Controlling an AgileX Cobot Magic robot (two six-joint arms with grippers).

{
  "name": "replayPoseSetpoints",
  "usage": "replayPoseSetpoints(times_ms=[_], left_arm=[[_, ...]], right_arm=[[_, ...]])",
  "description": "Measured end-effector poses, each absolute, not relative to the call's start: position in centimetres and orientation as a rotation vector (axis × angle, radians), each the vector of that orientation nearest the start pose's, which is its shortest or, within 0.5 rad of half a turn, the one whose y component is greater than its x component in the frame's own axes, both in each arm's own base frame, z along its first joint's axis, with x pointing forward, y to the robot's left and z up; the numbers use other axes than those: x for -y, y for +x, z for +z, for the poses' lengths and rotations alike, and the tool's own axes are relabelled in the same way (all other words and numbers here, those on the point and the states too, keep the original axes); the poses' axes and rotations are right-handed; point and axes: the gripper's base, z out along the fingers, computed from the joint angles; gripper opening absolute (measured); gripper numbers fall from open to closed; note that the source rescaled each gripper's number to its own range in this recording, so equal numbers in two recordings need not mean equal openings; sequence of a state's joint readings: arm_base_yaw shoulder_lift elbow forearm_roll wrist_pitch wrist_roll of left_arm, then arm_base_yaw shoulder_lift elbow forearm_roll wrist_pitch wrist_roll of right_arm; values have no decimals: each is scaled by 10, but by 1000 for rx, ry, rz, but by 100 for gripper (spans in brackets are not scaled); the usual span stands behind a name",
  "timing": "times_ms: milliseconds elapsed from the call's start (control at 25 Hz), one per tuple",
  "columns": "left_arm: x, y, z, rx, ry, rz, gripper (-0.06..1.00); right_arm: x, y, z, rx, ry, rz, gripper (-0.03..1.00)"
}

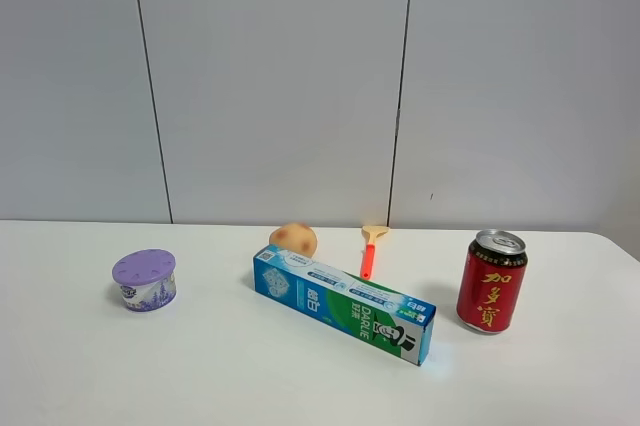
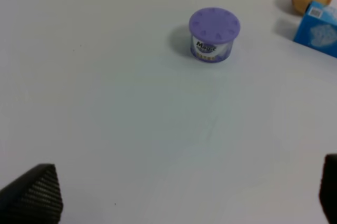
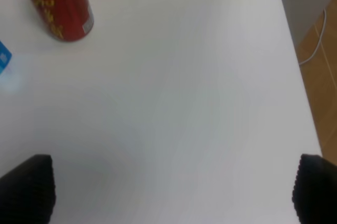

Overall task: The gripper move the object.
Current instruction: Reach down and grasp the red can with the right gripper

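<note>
The red drink can [image 1: 492,282] with gold characters and a silver top stands upright at the right of the white table [image 1: 200,376]. It also shows in the right wrist view [image 3: 58,3], far from the fingers. My right gripper [image 3: 168,195] is open above bare table; its black fingertips [image 3: 29,187] show at the frame corners. My left gripper [image 2: 179,195] is open too, fingertips [image 2: 34,195] wide apart over bare table, well short of the purple-lidded cup [image 2: 213,34]. Neither arm shows in the exterior high view.
A blue-green toothpaste box [image 1: 345,302] lies diagonally mid-table. A potato [image 1: 293,240] and an orange-handled brush [image 1: 370,249] lie behind it. The purple-lidded cup [image 1: 145,280] stands at left. The table's right edge [image 3: 297,77] drops to a wooden floor.
</note>
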State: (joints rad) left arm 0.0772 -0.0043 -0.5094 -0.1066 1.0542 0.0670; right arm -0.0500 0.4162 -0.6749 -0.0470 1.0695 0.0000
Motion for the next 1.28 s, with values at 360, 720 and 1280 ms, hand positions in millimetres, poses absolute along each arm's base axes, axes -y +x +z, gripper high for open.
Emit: replayPoseSetpoints(times_ms=[360,720,1280], left_arm=[[9,-6,281,-2020,-5,-36,100],[9,-6,281,-2020,-5,-36,100],[9,-6,281,-2020,-5,-36,100]], right_arm=[[9,156,397,-2379,36,-50,72],[9,289,381,-2654,-24,8,72],[-98,379,290,-2865,-419,83,72]])
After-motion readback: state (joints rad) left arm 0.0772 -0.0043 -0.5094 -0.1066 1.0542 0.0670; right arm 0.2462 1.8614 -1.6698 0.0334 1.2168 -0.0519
